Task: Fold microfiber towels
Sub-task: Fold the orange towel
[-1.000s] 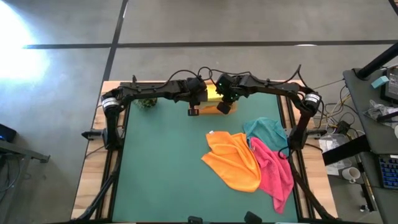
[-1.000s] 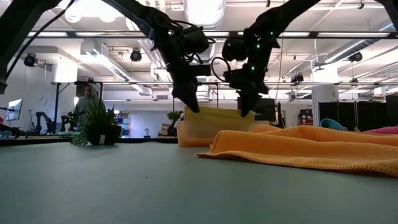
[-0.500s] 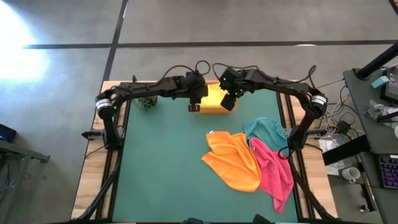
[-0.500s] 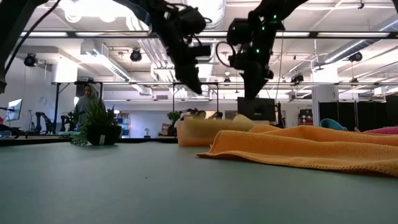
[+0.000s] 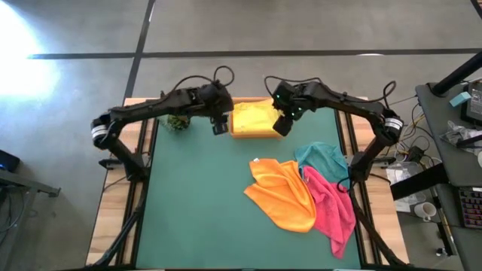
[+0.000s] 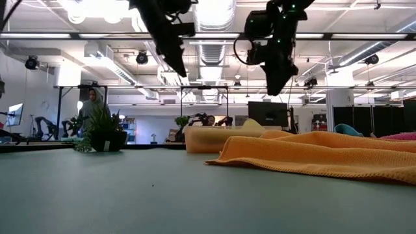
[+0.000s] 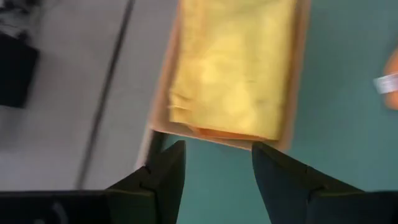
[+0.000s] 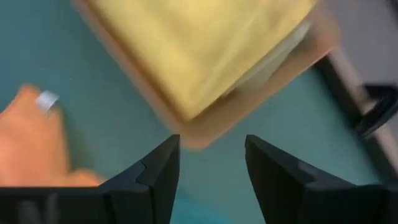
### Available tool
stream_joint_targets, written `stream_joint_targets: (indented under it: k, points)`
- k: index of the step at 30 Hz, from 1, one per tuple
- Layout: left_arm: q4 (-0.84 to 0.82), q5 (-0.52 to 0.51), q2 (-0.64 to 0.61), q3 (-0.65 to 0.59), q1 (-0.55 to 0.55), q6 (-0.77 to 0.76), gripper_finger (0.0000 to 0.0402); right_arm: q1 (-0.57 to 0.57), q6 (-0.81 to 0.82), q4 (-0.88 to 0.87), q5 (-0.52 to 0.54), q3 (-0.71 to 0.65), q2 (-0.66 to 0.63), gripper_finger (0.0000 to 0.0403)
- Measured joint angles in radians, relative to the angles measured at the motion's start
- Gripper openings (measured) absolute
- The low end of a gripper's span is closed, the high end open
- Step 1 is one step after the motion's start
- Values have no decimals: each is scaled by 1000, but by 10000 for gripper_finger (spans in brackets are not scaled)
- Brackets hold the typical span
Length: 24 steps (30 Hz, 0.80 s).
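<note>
The folded yellow towel (image 5: 253,117) is seen lying in the tan tray (image 5: 251,134) at twelve o'clock. The left gripper (image 5: 219,128) at its nine o'clock and the right gripper (image 5: 282,126) at its three o'clock are held empty, fingers parted.

Probably a robotics lab: exposed ceiling ducts (image 6: 214,16), concrete floor (image 5: 68,113), monitors (image 6: 268,114).

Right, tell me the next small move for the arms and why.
Probably send the right gripper toward the orange towel. The folded yellow towel already lies in the tray, both grippers are open and empty, the left gripper beside the tray, and the orange towel lies unfolded beside the teal and pink towels.
</note>
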Motion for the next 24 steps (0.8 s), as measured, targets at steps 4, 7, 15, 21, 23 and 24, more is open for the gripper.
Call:
stream_joint_targets:
  k: [4, 7, 15, 21, 23, 24]
  points:
    - [31, 75, -75, -114, -21, -57, 169, 44, 48, -71, -71, -7, -17, 162]
    - [91, 76, -121, -209, -47, -66, 169, 105, 99, -75, -82, -26, -43, 157]
    - [296, 156, -178, -391, -145, -110, 169, 321, 320, -49, -75, -92, -86, 148]
    - [426, 163, -147, -457, -227, -110, 169, 487, 484, 53, -74, -174, -84, 150]
    - [469, 163, -136, -472, -253, -110, 169, 544, 543, 77, -73, -202, -83, 147]
    - [480, 164, -129, -476, -265, -110, 169, 572, 574, 90, -74, -217, -82, 146]
